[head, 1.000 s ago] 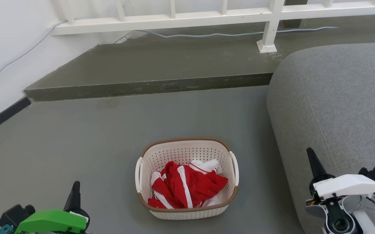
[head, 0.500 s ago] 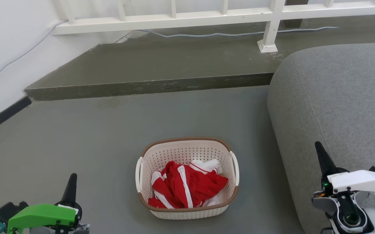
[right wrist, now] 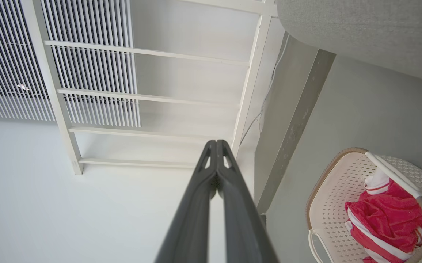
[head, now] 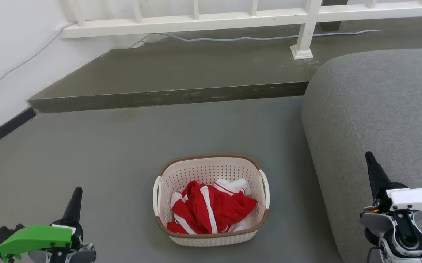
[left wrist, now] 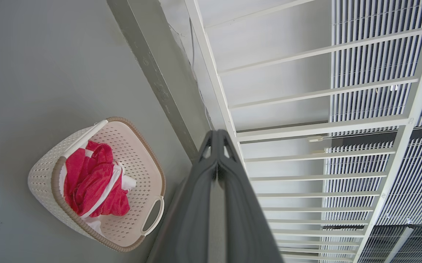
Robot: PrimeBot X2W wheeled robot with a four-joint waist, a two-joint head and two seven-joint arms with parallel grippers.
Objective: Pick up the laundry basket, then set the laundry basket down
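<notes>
While the laundry basket (head: 207, 171) sits level on the floor (head: 116, 146), near the grey sofa (head: 379, 109) and short of the raised step (head: 167, 96), the scene fits both the moment ahead of a lift and the moment after a set-down. By my judgement, any carry should take both white side handles (head: 155, 195) evenly, keeping the brown rim level so the red-and-white garment (head: 211, 210) stays inside. The left claw (head: 77, 191) hangs well left of the basket, and the right claw (head: 371, 159) shows against the sofa. Each has its fingers pressed together, pinching nothing and well apart from the basket
</notes>
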